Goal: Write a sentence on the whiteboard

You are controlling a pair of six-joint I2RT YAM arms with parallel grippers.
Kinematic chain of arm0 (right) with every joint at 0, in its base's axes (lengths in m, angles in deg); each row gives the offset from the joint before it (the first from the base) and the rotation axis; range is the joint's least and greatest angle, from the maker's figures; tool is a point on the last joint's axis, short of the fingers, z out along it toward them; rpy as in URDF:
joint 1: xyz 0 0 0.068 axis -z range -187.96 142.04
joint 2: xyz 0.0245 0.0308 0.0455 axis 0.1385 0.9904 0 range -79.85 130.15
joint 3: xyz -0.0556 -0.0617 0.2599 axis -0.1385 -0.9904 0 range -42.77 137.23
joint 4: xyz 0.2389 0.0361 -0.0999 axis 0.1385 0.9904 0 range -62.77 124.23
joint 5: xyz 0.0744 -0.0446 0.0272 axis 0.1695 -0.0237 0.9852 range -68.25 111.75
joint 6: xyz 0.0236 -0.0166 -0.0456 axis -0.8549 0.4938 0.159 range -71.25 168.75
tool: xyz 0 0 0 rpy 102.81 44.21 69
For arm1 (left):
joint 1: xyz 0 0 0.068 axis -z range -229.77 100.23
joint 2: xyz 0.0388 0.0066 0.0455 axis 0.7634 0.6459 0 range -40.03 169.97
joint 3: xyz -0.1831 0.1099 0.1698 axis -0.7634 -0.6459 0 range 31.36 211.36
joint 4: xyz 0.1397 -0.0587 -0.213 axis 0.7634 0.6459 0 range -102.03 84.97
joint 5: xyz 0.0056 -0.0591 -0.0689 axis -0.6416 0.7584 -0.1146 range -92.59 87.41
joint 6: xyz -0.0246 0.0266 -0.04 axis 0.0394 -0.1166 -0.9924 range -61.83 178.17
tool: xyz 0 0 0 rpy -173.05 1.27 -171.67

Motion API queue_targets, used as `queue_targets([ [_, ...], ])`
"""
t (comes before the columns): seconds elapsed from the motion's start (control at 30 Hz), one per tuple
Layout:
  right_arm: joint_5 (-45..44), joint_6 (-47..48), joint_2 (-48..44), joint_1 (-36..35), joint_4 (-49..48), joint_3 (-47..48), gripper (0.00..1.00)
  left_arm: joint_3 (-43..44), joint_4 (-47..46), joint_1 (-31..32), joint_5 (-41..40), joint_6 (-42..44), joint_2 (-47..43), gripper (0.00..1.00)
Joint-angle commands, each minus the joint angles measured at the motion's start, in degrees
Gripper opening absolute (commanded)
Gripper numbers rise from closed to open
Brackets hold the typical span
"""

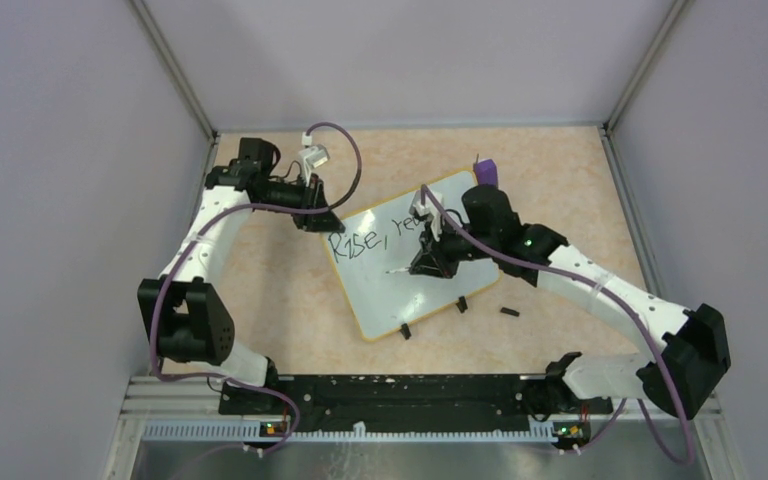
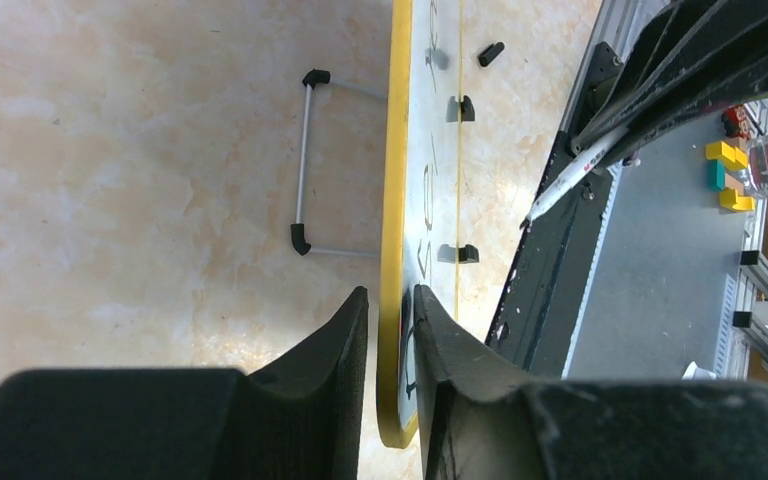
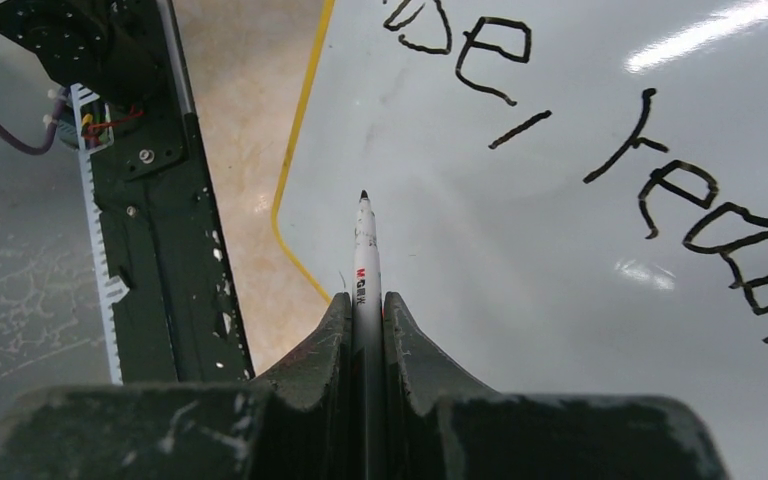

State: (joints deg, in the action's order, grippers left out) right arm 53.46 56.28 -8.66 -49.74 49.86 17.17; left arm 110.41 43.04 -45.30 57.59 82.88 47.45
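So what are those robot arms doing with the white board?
They are writing on it. The left pincer grips the whiteboard by its edge, probably to steady it. The right pincer holds a marker over the blank part. So far the writing reads "Rise," plus the start of a second word.

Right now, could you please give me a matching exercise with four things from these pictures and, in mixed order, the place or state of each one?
Things:
1. whiteboard
2. marker pen
3. purple block
4. small black piece

Places or states:
A. lies loose on the table, right of the board's near edge
B. its edge is inside the left gripper
C. held in the right gripper, tip toward the board
D. at the board's far corner

Pairs: 1-B, 2-C, 3-D, 4-A
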Motion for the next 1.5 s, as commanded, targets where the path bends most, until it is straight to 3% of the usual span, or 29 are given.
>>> queue_targets([
  [0.0, -2.9, -0.8, -1.1, -3.3, -7.3, -1.2, 0.00, -0.2, -0.2, -0.3, 1.8, 0.7, -1.6, 0.26],
  [0.53, -11.5, 2.7, 2.1, -9.8, -9.9, -2.6, 0.00, -0.6, -0.8, -0.2, 2.0, -0.4, -0.9, 0.01],
  [1.47, -18.1, 3.6, 3.8, -9.9, -12.0, -1.6, 0.00, -0.6, -0.9, -0.2, 2.1, -0.2, -0.5, 0.00],
])
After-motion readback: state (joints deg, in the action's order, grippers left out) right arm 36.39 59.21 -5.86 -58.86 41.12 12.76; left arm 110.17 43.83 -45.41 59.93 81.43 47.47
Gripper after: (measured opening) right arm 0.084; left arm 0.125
